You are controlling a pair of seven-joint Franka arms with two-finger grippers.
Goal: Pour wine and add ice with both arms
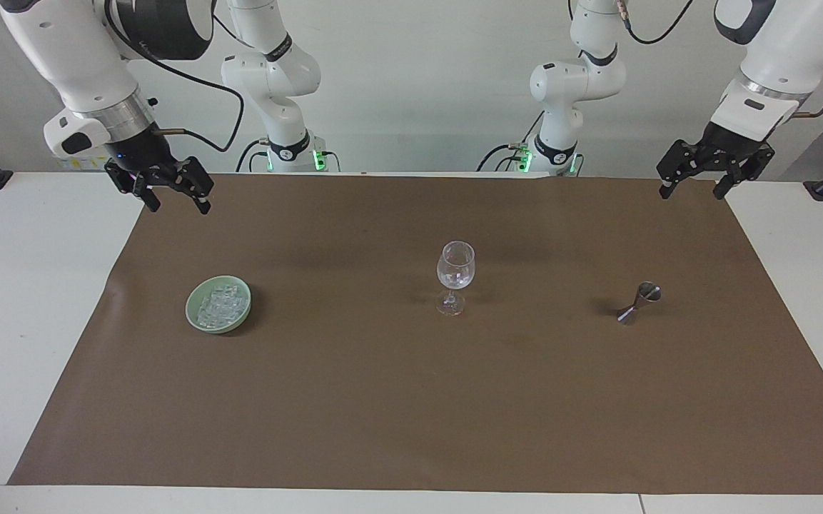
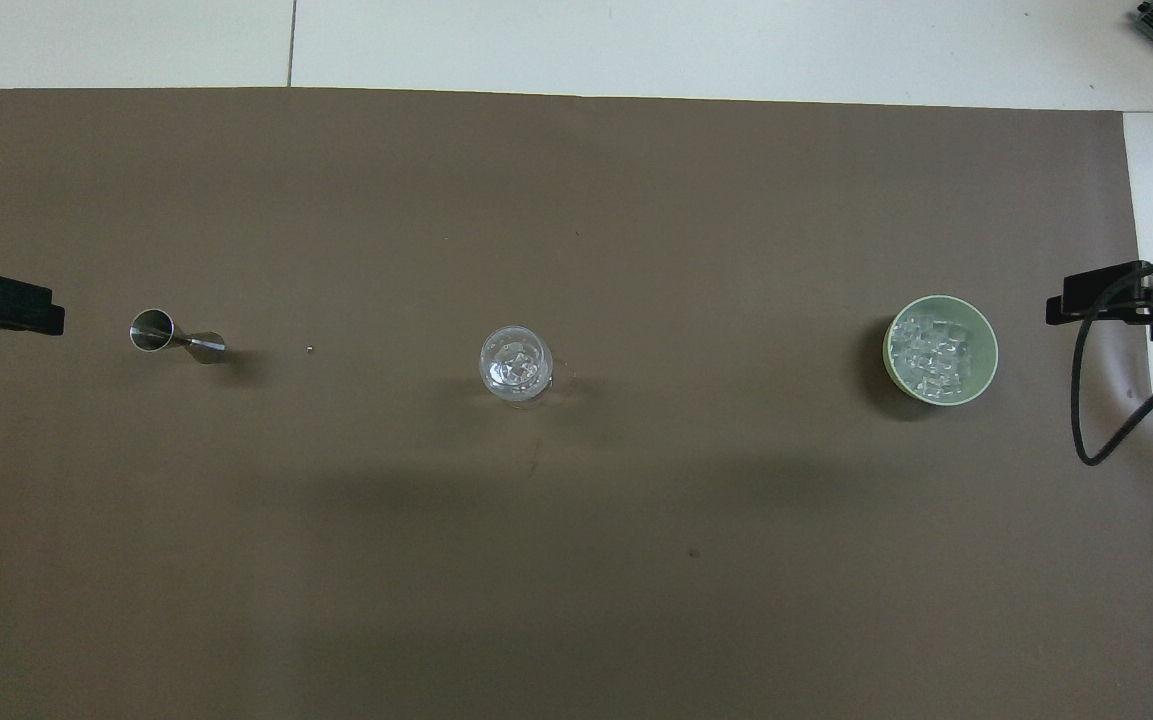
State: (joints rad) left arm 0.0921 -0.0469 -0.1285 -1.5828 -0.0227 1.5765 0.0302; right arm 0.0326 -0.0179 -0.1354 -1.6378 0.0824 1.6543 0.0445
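Task apparently complete: ice (image 1: 458,273) in upright wine glass (image 1: 455,277), jigger (image 1: 638,303) tipped over, left gripper (image 1: 694,184) and right gripper (image 1: 175,200) empty, fingers apart.

White table (image 1: 18,300) carries brown mat (image 1: 411,400) holding bowl (image 1: 193,316), glass (image 1: 455,277), jigger (image 1: 638,303)

White jointed left arm raised, black two-finger left gripper (image 1: 694,181) open; right gripper (image 1: 174,195) likewise (both empty, fingers pointing down).

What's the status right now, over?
Left gripper and right gripper open, raised, empty. Ice in green bowl; glass upright. Nothing obstructing.
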